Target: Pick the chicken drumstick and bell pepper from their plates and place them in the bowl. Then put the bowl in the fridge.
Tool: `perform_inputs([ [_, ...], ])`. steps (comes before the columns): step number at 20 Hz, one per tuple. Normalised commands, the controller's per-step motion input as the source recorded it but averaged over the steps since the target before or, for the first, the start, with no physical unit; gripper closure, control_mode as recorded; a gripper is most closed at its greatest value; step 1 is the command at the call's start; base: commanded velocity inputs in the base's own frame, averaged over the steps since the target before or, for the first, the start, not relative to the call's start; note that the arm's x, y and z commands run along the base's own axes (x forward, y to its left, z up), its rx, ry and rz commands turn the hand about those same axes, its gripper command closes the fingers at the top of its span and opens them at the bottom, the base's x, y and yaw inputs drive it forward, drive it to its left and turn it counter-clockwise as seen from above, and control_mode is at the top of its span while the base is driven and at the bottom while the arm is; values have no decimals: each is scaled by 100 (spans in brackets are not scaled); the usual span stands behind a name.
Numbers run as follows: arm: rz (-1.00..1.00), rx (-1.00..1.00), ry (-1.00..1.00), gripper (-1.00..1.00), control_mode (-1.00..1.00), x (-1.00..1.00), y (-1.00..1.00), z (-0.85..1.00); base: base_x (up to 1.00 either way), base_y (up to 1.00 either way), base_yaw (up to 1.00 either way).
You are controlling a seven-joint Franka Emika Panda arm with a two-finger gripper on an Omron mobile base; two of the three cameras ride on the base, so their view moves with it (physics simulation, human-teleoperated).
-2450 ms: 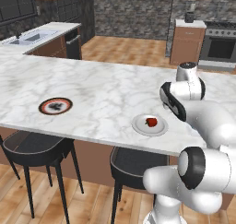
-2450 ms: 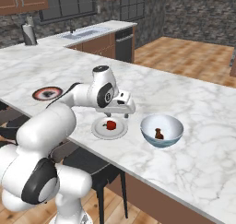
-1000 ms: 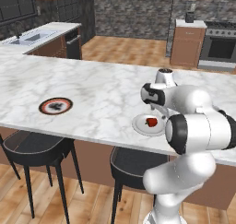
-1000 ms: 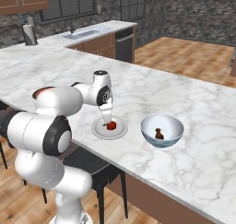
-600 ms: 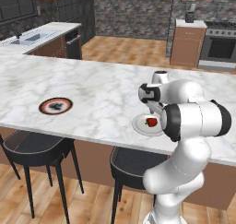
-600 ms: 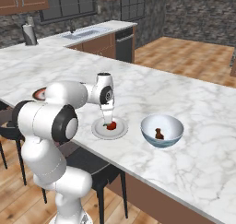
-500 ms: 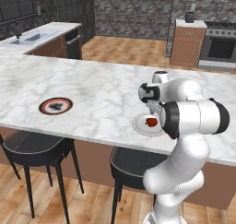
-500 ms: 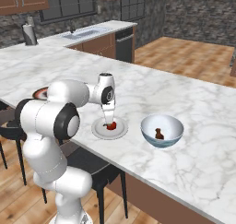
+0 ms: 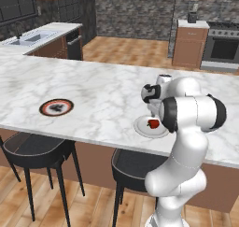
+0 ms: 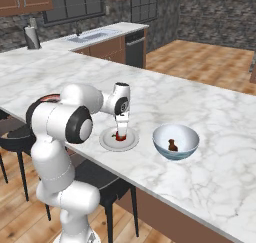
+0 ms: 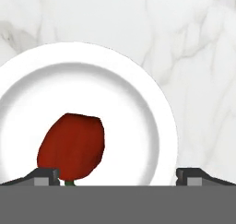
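Gripper (image 11: 118,174) spread wide and holding nothing, it hangs low over the plain white plate (image 11: 138,103) with its tips apart on either side of the plate's near half. On that plate lies the bell pepper (image 11: 71,146), a glossy red piece beside the left fingertip (image 11: 44,176); its long axis runs slantwise in the hand view, the broad end up and to the right, the green stem end down by the fingertip. Just beside the plate stands the bowl (image 10: 176,142) with the chicken drumstick (image 10: 172,145) inside. Well apart along the white marble counter (image 9: 93,88) sits the dark-centred plate (image 9: 56,107). Black stools (image 9: 35,149) stand under the counter's edge, on a wooden floor (image 9: 126,48); brown cabinets (image 9: 189,46) line the stone wall behind.
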Motion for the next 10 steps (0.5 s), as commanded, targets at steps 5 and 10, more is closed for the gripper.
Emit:
perform_inputs([
  [5,0,4,-6,-100,-100,12,15,-24,0,0,0],
  [10,0,0,-7,-100,-100,14,0,-18,0,0,0],
])
